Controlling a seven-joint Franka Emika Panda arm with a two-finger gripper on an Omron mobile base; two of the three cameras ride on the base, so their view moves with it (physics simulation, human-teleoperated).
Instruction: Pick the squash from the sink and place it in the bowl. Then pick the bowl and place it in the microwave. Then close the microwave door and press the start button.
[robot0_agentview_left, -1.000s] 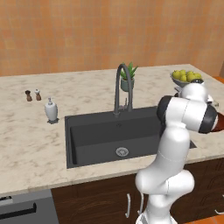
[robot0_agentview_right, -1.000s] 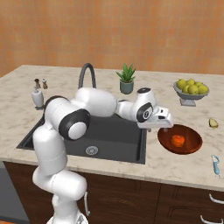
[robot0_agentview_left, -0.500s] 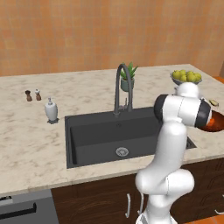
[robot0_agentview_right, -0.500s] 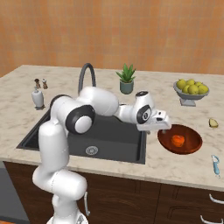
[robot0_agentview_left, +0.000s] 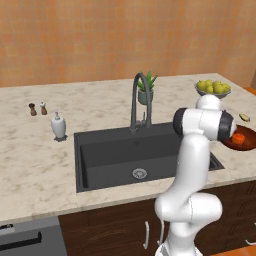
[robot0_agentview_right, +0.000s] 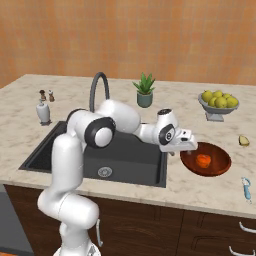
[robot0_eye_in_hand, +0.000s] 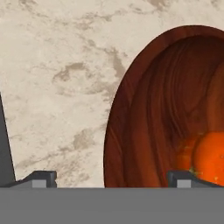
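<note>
Small round orange-red squash (robot0_agentview_right: 202, 160) resting inside wide, shallow, glossy reddish-brown bowl (robot0_agentview_right: 217, 169) on marbled beige desk (robot0_agentview_right: 165, 190), just right of dark grey rectangular sink (robot0_agentview_right: 45, 150). White two-finger gripper (robot0_agentview_right: 186, 146) poised over bowl's left rim, jaws spread wide and grasping nothing. Bowl pickup judged next. Risk: low, sloping rim offers little purchase, so a shallow or off-centre pinch could tip the bowl and roll the squash out. Also nearby: grey pedestal dish of yellow-green fruit (robot0_agentview_right: 218, 101).
</note>
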